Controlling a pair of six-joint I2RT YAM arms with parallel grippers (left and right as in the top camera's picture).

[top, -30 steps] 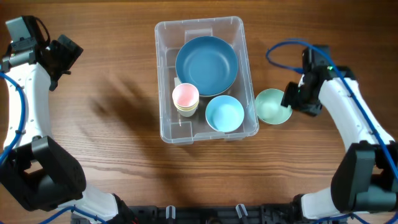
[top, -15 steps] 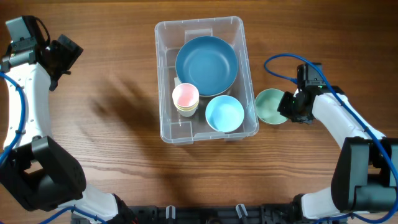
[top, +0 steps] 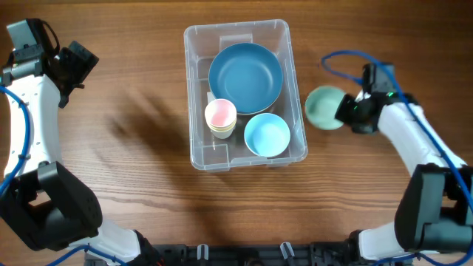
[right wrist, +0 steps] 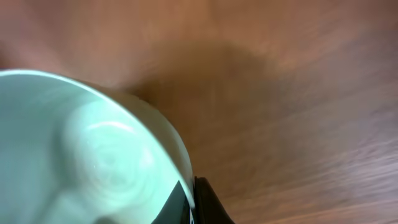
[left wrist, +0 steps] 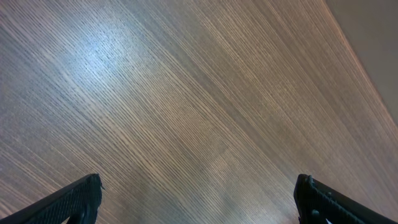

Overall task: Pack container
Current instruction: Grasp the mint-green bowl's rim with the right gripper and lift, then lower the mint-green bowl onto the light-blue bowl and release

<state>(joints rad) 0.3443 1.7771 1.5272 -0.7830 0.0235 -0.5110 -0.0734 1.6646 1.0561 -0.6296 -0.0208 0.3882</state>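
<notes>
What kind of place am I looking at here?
Probably a robotics lab bench, not a kitchen: a left arm and right arm trailing blue cables flank a wooden table, and a blue bowl sits in a clear container.

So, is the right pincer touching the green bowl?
Touching. In the right wrist view the right pincer grips the rim of the green bowl, one finger each side.

Left arm (top: 37, 125), white with black joints, runs up left edge of my overhead view. Left gripper (top: 76, 65) upper left, jaws spread wide, empty. Right arm (top: 417, 144) reaches up from lower right. Right gripper (top: 347, 111) clamped on rim of pale green round bowl (top: 322, 107).
</notes>
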